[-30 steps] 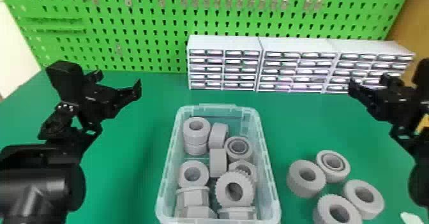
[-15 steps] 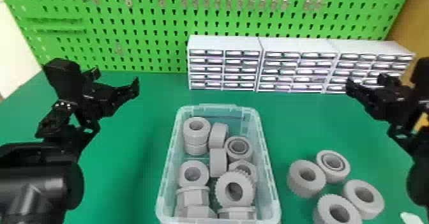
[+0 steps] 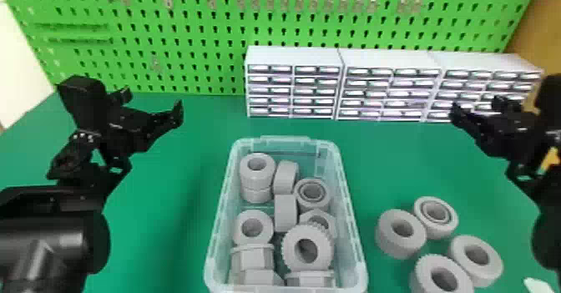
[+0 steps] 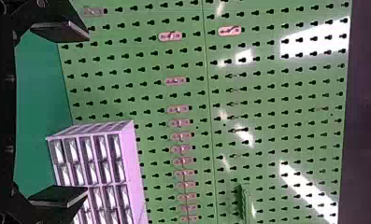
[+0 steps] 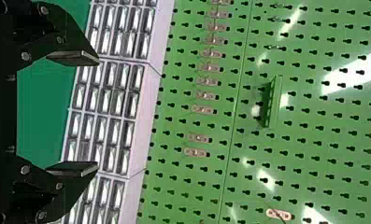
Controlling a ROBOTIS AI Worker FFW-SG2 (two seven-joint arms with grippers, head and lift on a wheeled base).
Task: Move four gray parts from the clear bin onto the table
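Whole job first: four gray parts are out on the green table (image 3: 400, 158), to the right of the clear bin (image 3: 355, 240), so the transfer reads as complete. Step in hand is likely the end hold, both arms up and clear. Next move probably calls for no fifth pick: keep the robot off the bin and leave the placed set alone. Left gripper (image 4: 87, 113) is spread, nothing between its fingers; right gripper (image 5: 97, 113) same, spread and empty, up beyond the placed parts in the head view

Counts, big to small:
- table: 1
- green pegboard (image 3: 200, 75): 1, behind the table
- drawer cabinets (image 3: 390, 60): 3, side by side against the board
- clear bin: 1, no lid on
- grippers: 2
- gray parts on table: 4, in a loose cluster. Plain ring (image 3: 390, 244) nearest the bin, bearing-like ring (image 3: 438, 232) beside it, another smooth ring (image 3: 492, 267), toothed ring (image 3: 425, 267) at the view's bottom edge
- gray parts in bin: about 11 visible, incl. a stacked pair at the far left corner and one big toothed ring (image 3: 291, 246) on top; more could be hidden underneath
- pale scrap (image 3: 538, 286): 1, cut by the view's edge, can't tell what it is
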